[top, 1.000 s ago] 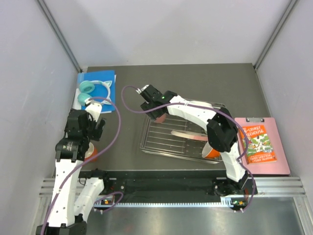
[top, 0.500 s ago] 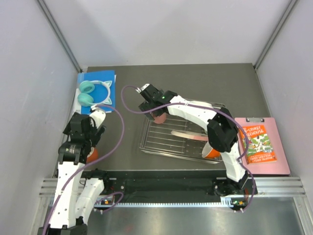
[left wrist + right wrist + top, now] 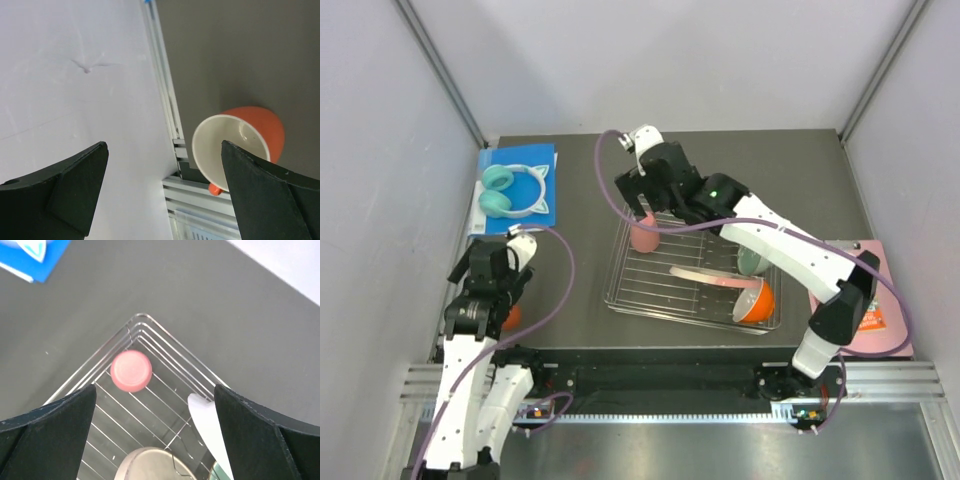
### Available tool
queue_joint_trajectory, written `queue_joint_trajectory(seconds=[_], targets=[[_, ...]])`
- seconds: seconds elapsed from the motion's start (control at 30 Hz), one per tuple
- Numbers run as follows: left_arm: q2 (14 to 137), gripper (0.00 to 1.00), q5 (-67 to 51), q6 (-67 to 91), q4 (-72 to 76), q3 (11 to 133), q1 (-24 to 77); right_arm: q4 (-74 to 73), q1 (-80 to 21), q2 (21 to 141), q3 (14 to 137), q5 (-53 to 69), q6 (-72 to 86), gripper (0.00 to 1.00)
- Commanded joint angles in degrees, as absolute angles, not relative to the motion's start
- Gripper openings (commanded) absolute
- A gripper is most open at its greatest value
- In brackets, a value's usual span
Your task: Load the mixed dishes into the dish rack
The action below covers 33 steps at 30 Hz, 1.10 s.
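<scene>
**A:** Dishes first: how many sit in the large silver wire dish rack?

**B:** Most of them. The pink cup stands mouth down in the rack corner straight below the right pincer. That pincer hangs above the cup with its fingers spread wide, holding nothing. Further along the bars, back toward that arm's base, are the pink-and-cream plate, the mint-green bowl and the orange bowl with white inside.

**A:** And the white plate?

**B:** A white plate edge shows over the bars close beside one finger of the right pincer. I judge it loaded too, though little of it is visible.

**A:** What is left?

**B:** The orange mug with white inside. It seems to stand upright on the dark table, outside the rack. It is just below the left pincer and partly behind one finger. That pincer is spread open as well and is not touching the mug.

**A:** So nearly finished?

**B:** I'd judge five of six are in. The mug has yet to be gripped and carried across to the rack.
</scene>
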State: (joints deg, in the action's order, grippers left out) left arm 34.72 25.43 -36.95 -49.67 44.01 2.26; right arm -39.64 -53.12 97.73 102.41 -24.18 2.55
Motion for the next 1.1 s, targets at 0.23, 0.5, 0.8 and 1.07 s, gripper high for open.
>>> queue_joint_trajectory(seconds=[0.23,0.5,0.8,1.07], targets=[[47.1,0.99,17.9,-40.1,-40.0,42.1,-10.2,-33.2,-55.5,88.8,93.4,-24.3,4.4,1.00],[55.8,0.96,2.7,-45.6,-42.6,46.8,-26.6,-32.6,-56.8,85.4,90.4,-25.8,5.4,1.00],[58.4,0.95,-5.4,-46.1,-49.5,46.6,-26.6,-34.3,-56.9,85.7,91.8,-26.9,5.4,1.00],[61.2,0.84,-5.4,-46.3,-44.5,40.9,-26.6,-35.1,-56.9,85.1,92.0,-27.6,5.6,1.00]])
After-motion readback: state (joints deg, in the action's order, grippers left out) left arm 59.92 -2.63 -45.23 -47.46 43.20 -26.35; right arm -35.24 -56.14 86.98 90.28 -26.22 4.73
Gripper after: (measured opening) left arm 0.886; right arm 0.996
